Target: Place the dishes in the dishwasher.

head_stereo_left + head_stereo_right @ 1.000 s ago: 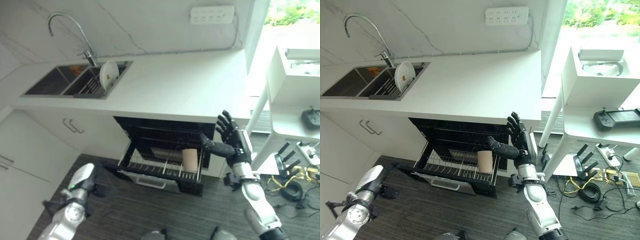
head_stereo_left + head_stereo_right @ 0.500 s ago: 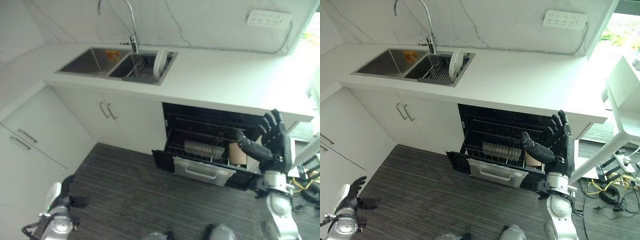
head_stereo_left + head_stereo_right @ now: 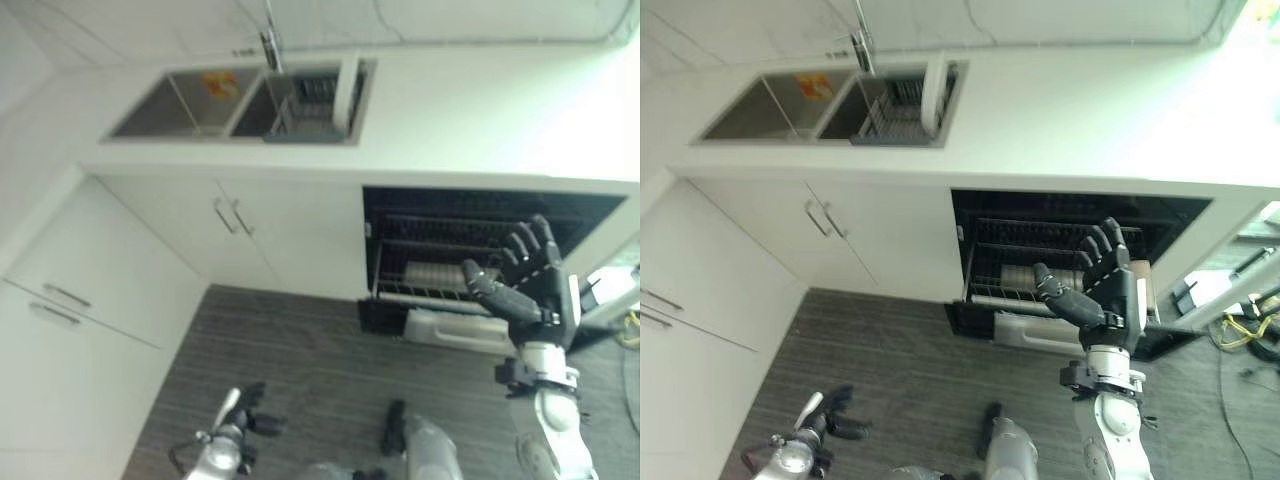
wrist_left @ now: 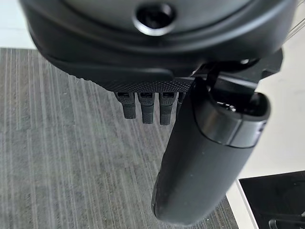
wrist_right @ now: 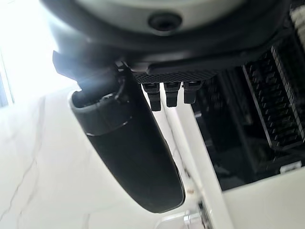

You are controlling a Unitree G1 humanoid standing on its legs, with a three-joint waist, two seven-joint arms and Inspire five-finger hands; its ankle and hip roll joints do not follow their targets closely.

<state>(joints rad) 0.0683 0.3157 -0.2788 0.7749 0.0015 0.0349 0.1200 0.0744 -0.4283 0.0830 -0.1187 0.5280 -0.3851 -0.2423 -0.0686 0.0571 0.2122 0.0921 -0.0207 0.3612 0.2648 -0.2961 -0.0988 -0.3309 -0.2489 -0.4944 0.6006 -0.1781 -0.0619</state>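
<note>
Right hand (image 3: 1110,285) is raised in front of the open dishwasher (image 3: 1080,245), fingers straight and spread wide, thumb standing out toward the robot's left, holding nothing. It hangs just before the pulled-out lower rack (image 3: 440,290), apart from it. In the right wrist view the thumb (image 5: 128,152) stretches long and the fingertips (image 5: 169,93) point straight out, with the dark rack wires past them.

Left hand (image 3: 250,410) hangs low over the dark striped floor (image 3: 300,370), well apart from the dishwasher. In its wrist view the fingers (image 4: 145,107) reach straight out in a row and the thumb (image 4: 205,157) lies beside them, open and holding nothing, the floor below.

At the rack shows something pale (image 3: 435,275), lying behind the right hand's thumb; what it is I cannot tell. A tan patch shows at the rack's right end behind the right hand's fingers, too hidden to name.

On the white counter (image 3: 1090,110) a double sink (image 3: 790,105) is set in, with a tap (image 3: 862,40) behind it. Its right basin holds a wire drainer (image 3: 300,105), and a white plate (image 3: 346,85) stands upright on edge at the drainer's right side. An orange thing (image 3: 220,83) lies in the left basin. White cabinets (image 3: 200,230) run below the counter to the dishwasher's left.
</note>
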